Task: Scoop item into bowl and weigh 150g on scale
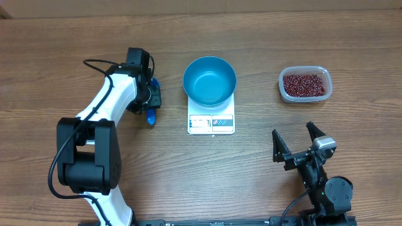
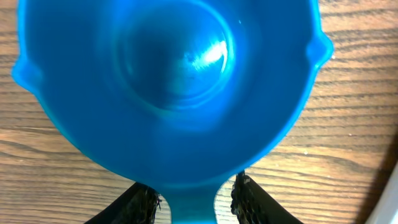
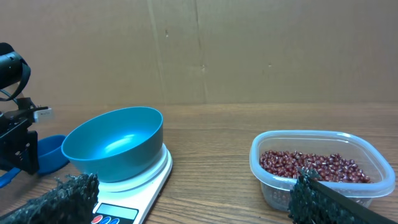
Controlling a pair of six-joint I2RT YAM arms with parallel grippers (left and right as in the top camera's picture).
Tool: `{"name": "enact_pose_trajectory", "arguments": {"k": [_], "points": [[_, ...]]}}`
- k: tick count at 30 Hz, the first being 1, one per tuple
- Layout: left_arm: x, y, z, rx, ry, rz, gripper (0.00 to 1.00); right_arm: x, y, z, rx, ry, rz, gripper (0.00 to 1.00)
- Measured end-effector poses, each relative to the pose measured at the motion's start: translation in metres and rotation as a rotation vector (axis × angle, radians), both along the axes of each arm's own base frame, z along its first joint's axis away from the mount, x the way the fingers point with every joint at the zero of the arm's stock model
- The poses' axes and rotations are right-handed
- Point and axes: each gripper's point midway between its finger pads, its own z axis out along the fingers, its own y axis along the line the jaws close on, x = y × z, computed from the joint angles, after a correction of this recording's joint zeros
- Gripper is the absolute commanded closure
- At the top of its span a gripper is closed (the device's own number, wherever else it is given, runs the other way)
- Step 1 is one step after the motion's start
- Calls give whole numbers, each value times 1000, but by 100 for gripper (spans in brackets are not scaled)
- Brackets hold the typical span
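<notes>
Straddling the scoop's (image 2: 168, 81) handle (image 2: 189, 210), the left gripper (image 2: 194, 196) sits at 9 o'clock from the scale (image 1: 211, 129). Its jaws stand a little apart, with slivers of table (image 1: 63, 37) showing either side of the handle. The scoop is empty. The bowl (image 1: 210, 80), also empty, stands on the scale, leaving the display (image 1: 201, 123) at 6 o'clock uncovered. At 3 o'clock from the bowl, well apart, the tub (image 1: 282, 88) holds the beans (image 1: 305, 85). At 6 o'clock from the tub, the right gripper (image 1: 292, 129) hovers with its jaws spread wide, gripping nothing.
</notes>
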Motion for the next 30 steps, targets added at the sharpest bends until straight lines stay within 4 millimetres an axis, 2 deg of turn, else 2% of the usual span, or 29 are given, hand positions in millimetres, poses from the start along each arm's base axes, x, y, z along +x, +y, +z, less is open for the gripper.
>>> {"name": "enact_pose_trajectory", "arguments": {"k": [6, 10, 16, 21, 27, 30], "points": [[5, 1, 1, 3, -19, 17, 59, 0, 0, 0, 0, 0, 1, 0], [7, 2, 1, 7, -28, 25, 64, 0, 0, 0, 0, 0, 0, 0], [6, 2, 1, 1, -25, 59, 64, 0, 0, 0, 0, -1, 0, 0], [6, 2, 1, -1, -23, 74, 75, 0, 0, 0, 0, 0, 0, 0], [5, 1, 1, -7, -19, 79, 75, 0, 0, 0, 0, 0, 0, 0], [5, 1, 1, -7, -19, 79, 81, 0, 0, 0, 0, 0, 1, 0]]}}
